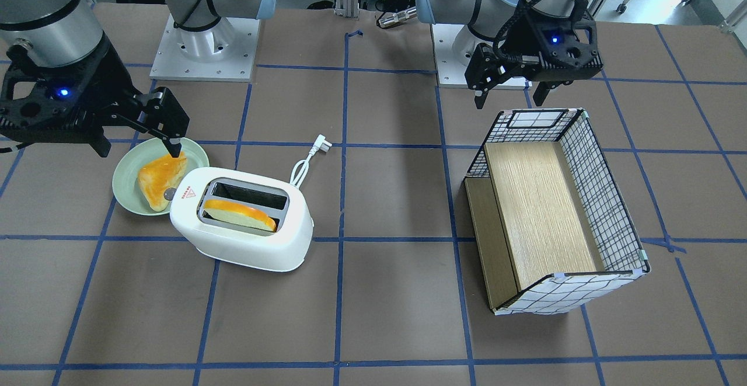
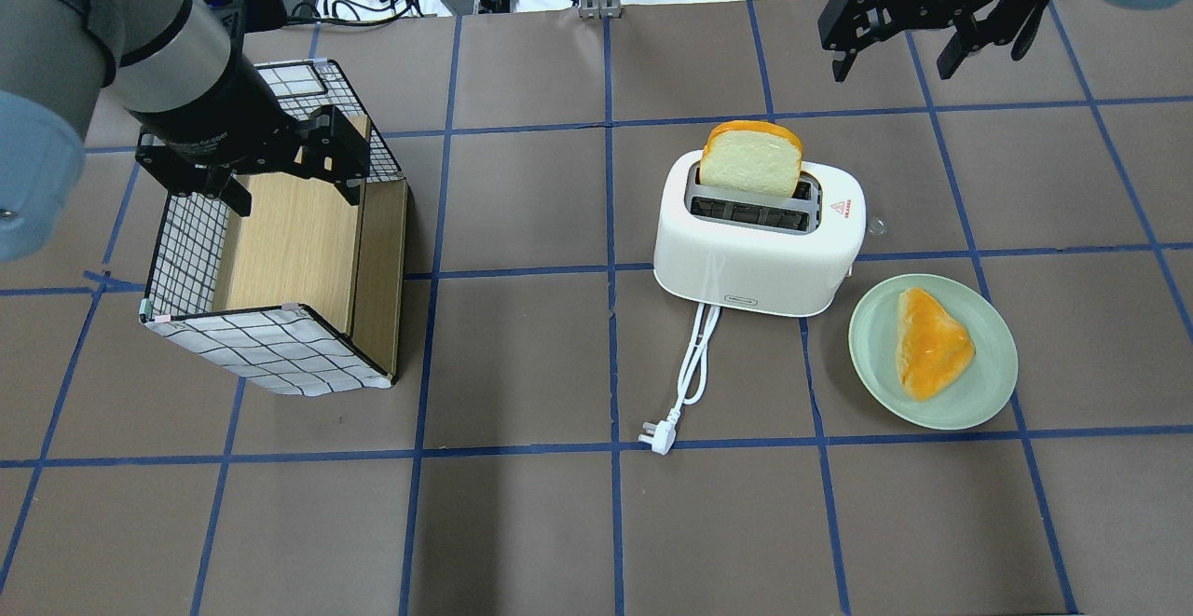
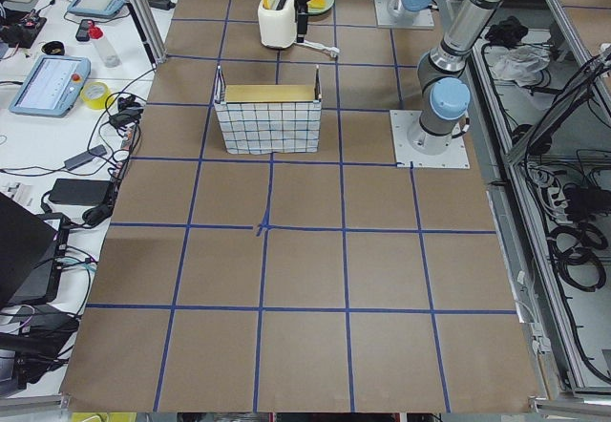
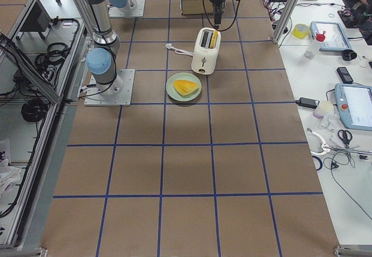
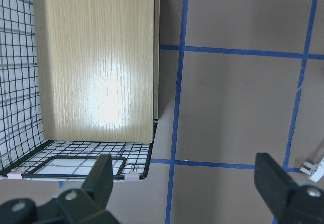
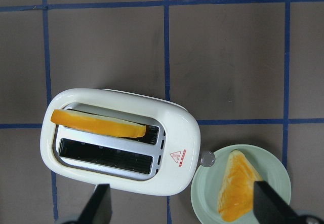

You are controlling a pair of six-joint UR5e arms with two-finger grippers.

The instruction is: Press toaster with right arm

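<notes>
Front-facing view: the toaster (image 1: 245, 225) is sitting on the table (image 1: 397, 316), on the robot's right half. One bread slice (image 1: 239, 214) is standing in one of its two slots. A green plate (image 1: 124, 170) is lying just beside the toaster, carrying a piece of toast (image 1: 156, 180). The white cord (image 1: 301, 170) is trailing from the toaster toward the robot. The right gripper (image 1: 138, 146) is hanging above the plate and the toaster end, jaws spread apart and gripping nothing. The left gripper (image 1: 509, 100) is hanging over the end of a wire basket (image 1: 604, 199) nearest the robot, jaws also apart and empty.

Overhead view: the toaster is lying well right of the basket, and the slice is sticking up out of the far slot. The plate is sitting right of the toaster and nearer the robot. The right gripper is showing beyond the toaster, clear of it.

Side views: both grippers are looking too small to judge.

Left wrist view: the fingers (image 5: 104, 176) are standing wide apart over the basket edge.

Right wrist view: the toaster is lying below the camera, its grey knob (image 6: 207, 159) facing the plate. The fingers are showing wide apart at the bottom edge.
</notes>
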